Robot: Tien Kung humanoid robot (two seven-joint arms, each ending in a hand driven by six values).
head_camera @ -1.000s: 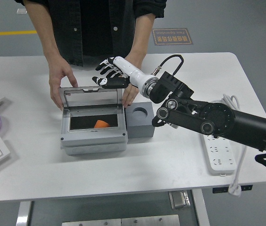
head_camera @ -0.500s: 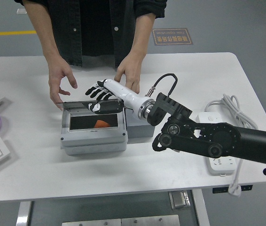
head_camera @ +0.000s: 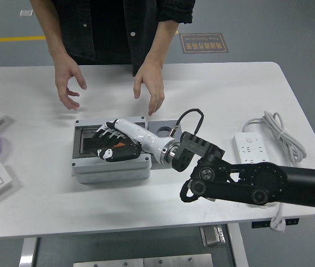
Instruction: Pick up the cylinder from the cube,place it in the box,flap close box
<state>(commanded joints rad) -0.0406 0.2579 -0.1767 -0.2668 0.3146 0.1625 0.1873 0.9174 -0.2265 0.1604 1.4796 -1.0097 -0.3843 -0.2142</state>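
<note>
Our right hand (head_camera: 108, 143) lies flat, fingers spread, holding nothing, pressing the lid down on the box (head_camera: 111, 168). Inside, the orange cylinder (head_camera: 121, 145) peeks out, safe.

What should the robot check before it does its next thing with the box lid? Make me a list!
1. Orange cylinder in the box: ok, orange shows beside the fingers, inside the box.
2. Lid fully shut: cannot tell, the right hand covers the box's top.
3. Right hand on the box, not beside it: ok, it lies flat on top.
4. Person's hands clear: ok, one hand and the other hand hover behind the box, not touching it.
5. Cube out of the way: ok, behind the wrist, its hole empty.
6. Left hand: cannot tell, not in view.
</note>
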